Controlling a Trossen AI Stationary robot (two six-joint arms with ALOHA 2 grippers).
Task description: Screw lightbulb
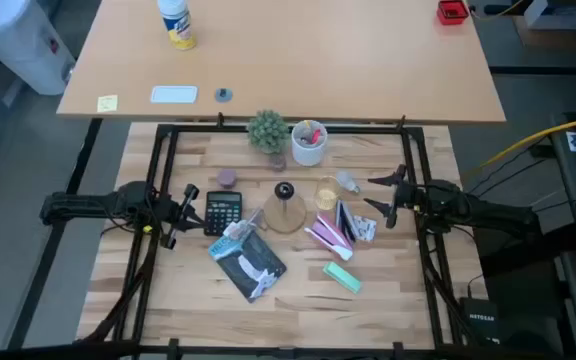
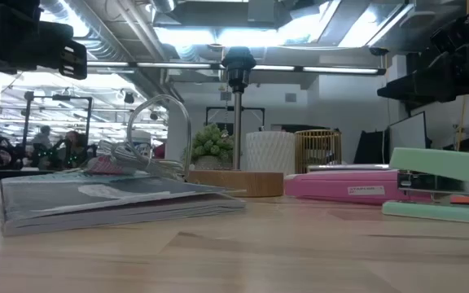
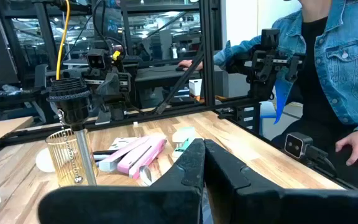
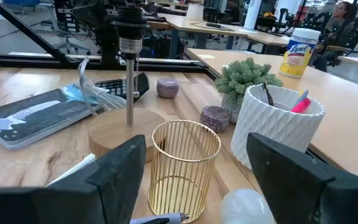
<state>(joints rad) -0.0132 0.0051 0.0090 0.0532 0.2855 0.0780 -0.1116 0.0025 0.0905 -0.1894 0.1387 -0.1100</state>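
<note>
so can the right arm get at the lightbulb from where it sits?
Probably yes. The right gripper is open and faces the lightbulb, which lies just ahead of its fingers beside the gold wire cup. Nothing stands between them, though the cup crowds one side.

Frosted, smooth lightbulb (image 4: 246, 208) beside a shiny gold wire basket (image 4: 185, 167) and ribbed matt white cup (image 4: 278, 127) on pale wood table (image 1: 398, 290).

The butcher-block table (image 1: 168, 300) carried the lightbulb (image 1: 348, 182), wooden lamp stand (image 1: 284, 212), calculator (image 1: 223, 212), mint stapler (image 1: 343, 277) and a booklet (image 1: 249, 263).
</note>
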